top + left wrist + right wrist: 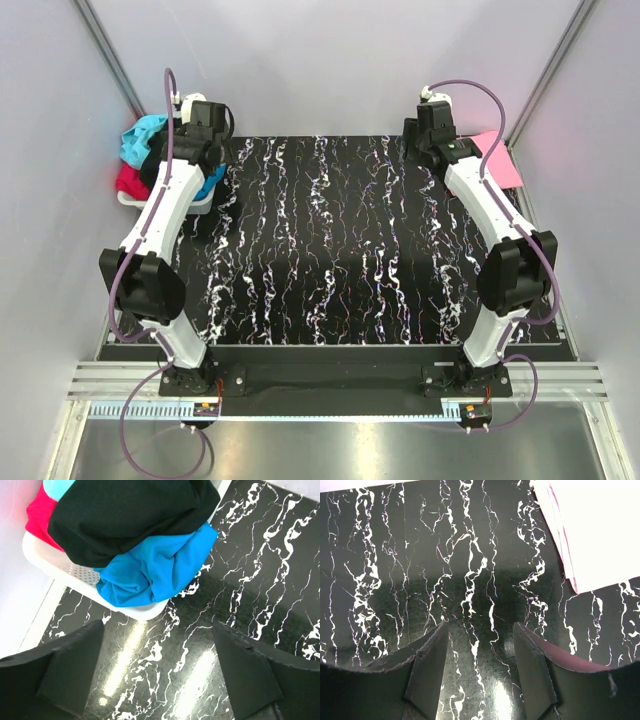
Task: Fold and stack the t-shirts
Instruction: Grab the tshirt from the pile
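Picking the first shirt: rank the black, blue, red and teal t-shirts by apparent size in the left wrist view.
1. black t-shirt
2. blue t-shirt
3. red t-shirt, partly covered
4. teal t-shirt, a sliver cut by the frame

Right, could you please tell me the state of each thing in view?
left gripper: open, empty.
right gripper: open, empty.
black t-shirt: crumpled, heaped in the basket.
blue t-shirt: crumpled, spilling over the basket's rim.
red t-shirt: bunched in the basket, unfolded.
teal t-shirt: bunched in the basket, unfolded.
pink t-shirt: flat on the table, apparently folded.
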Action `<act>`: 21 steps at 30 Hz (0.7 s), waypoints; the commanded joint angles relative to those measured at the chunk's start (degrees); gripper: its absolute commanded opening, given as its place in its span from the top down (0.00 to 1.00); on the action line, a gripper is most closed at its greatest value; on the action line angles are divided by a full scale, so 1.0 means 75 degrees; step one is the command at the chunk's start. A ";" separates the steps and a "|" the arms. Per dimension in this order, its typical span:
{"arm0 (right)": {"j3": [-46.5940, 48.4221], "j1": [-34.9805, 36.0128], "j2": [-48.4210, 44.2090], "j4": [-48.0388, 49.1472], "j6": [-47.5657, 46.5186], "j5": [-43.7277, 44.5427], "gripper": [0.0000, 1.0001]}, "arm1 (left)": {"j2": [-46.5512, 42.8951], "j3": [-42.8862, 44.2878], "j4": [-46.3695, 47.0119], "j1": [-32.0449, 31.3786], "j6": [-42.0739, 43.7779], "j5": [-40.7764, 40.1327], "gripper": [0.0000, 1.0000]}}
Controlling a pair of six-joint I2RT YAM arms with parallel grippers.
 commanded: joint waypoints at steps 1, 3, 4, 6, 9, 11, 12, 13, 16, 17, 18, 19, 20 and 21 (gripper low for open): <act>0.0309 0.0036 0.0042 0.0366 0.0071 -0.0068 0.38 | -0.0557 -0.0268 0.0540 0.0036 -0.0107 -0.0231 0.01; 0.0297 0.0036 0.0019 0.0366 0.0071 -0.0091 0.38 | -0.0687 -0.0386 0.0657 0.0035 -0.0072 -0.0302 0.01; 0.0285 0.0036 0.0019 0.0389 0.0071 -0.0091 0.38 | -0.0757 -0.0445 0.0669 0.0035 -0.0060 -0.0348 0.01; 0.0250 0.0036 0.0007 0.0401 0.0094 -0.0103 0.38 | -0.0758 -0.0481 0.0669 0.0035 -0.0014 -0.0442 0.01; 0.0227 0.0036 -0.0016 0.0425 0.0094 -0.0115 0.38 | -0.0653 -0.0457 0.0611 0.0047 -0.0001 -0.0548 0.01; 0.0204 0.0036 -0.0005 0.0460 0.0117 -0.0115 0.38 | -0.0583 -0.0469 0.0587 0.0047 -0.0025 -0.0536 0.01; 0.0192 0.0047 -0.0005 0.0460 0.0117 -0.0126 0.38 | -0.0536 -0.0480 0.0575 0.0047 -0.0036 -0.0525 0.01; 0.0168 0.0047 0.0030 0.0472 0.0106 -0.0138 0.38 | -0.0443 -0.0423 0.0564 0.0047 -0.0048 -0.0525 0.01; 0.0133 0.0047 0.0030 0.0483 0.0152 -0.0150 0.39 | -0.0209 -0.0271 0.0494 0.0176 -0.0107 -0.0373 0.01; 0.0110 0.0047 0.0042 0.0472 0.0141 -0.0173 0.38 | -0.0126 -0.0200 0.0400 0.0373 -0.0153 -0.0256 0.01; 0.0075 0.0047 0.0019 0.0495 0.0164 -0.0173 0.39 | 0.0014 -0.0049 0.0365 0.0503 -0.0258 -0.0081 0.01; 0.0063 0.0047 0.0007 0.0518 0.0199 -0.0208 0.39 | 0.0085 0.0011 0.0353 0.0655 -0.0294 0.0350 0.01; 0.0051 0.0047 0.0007 0.0530 0.0223 -0.0197 0.39 | 0.0155 0.0093 0.0295 0.0947 -0.0341 0.0493 0.01; 0.0051 0.0047 -0.0005 0.0530 0.0235 -0.0243 0.39 | 0.0284 0.0175 0.0282 0.1077 -0.0399 0.0576 0.01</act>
